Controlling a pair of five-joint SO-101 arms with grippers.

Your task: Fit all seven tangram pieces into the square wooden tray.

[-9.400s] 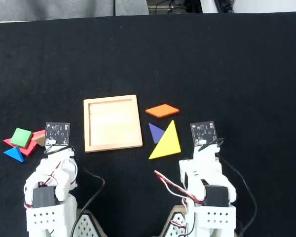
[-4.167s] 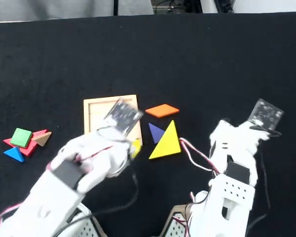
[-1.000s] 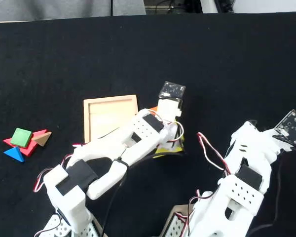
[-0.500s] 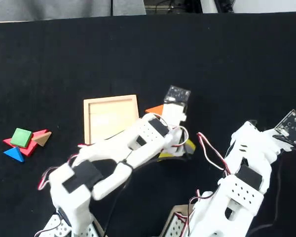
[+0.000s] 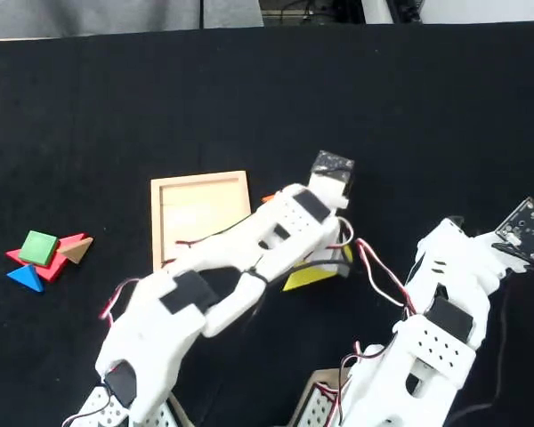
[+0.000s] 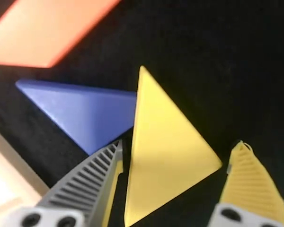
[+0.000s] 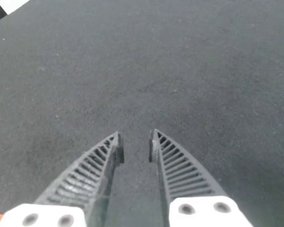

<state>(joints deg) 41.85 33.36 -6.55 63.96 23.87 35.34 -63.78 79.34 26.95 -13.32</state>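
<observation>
Bench (image 5: 116,107): black cloth covers it from edge to edge, with both arms based at its near side.
Wooden tray (image 5: 200,176): square and pale, lying flat left of centre, with no piece inside the part that shows.
Yellow triangle (image 6: 161,156): flat on the cloth just right of the tray; in the high view one corner (image 5: 310,277) shows from under the left arm.
Left arm (image 5: 249,258): stretched across the tray's near right corner, its wrist above the yellow triangle.
Left gripper (image 6: 180,144): jaws spread, one on each side of the yellow triangle and low over it; whether they touch it I cannot tell.
Dark blue triangle (image 6: 85,111): on the cloth between tray and yellow triangle, one corner meeting the yellow edge.
Orange parallelogram (image 6: 47,28): beyond the dark blue triangle and apart from it.
Left cluster: green square (image 5: 39,246) atop a red triangle (image 5: 58,264), with a tan triangle (image 5: 77,249) and a small blue triangle (image 5: 25,277) alongside, well left of the tray.
Right arm (image 5: 445,294): at the right side, away from all pieces.
Right gripper (image 7: 136,142): over bare cloth, jaws parted by a narrow gap and holding nothing.
</observation>
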